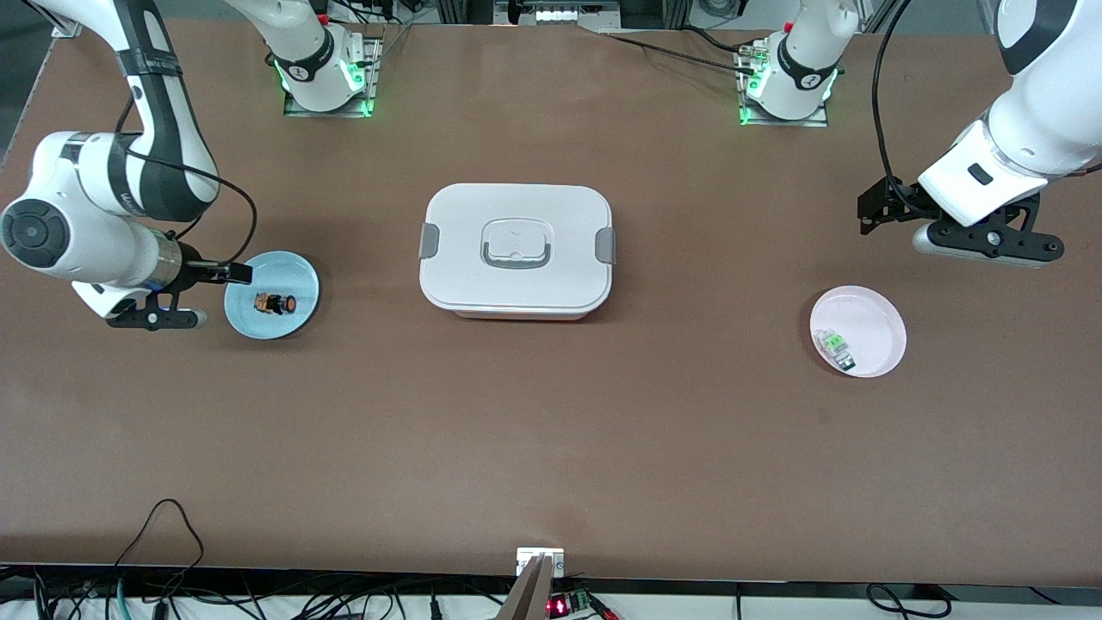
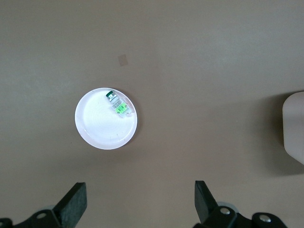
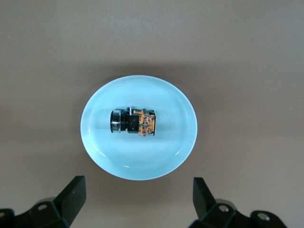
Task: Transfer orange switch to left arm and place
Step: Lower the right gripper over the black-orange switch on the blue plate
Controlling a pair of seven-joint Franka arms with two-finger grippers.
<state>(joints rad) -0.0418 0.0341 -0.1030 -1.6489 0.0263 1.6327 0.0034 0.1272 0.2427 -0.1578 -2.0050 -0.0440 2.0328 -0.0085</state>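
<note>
Front view, one orange switch (image 1: 275, 303), one box (image 1: 516, 251), two plates (image 1: 297, 284).

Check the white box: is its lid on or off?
On. The box sits closed, lid flat on top with its grey side clips against the ends.

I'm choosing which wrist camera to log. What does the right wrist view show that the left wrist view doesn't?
Only the right wrist view: the orange switch lying on a light blue plate, under the open right end effector.
Only the left wrist view: a green-and-clear component on a white plate, the box edge, the open left end effector.
Both: brown table.
</note>
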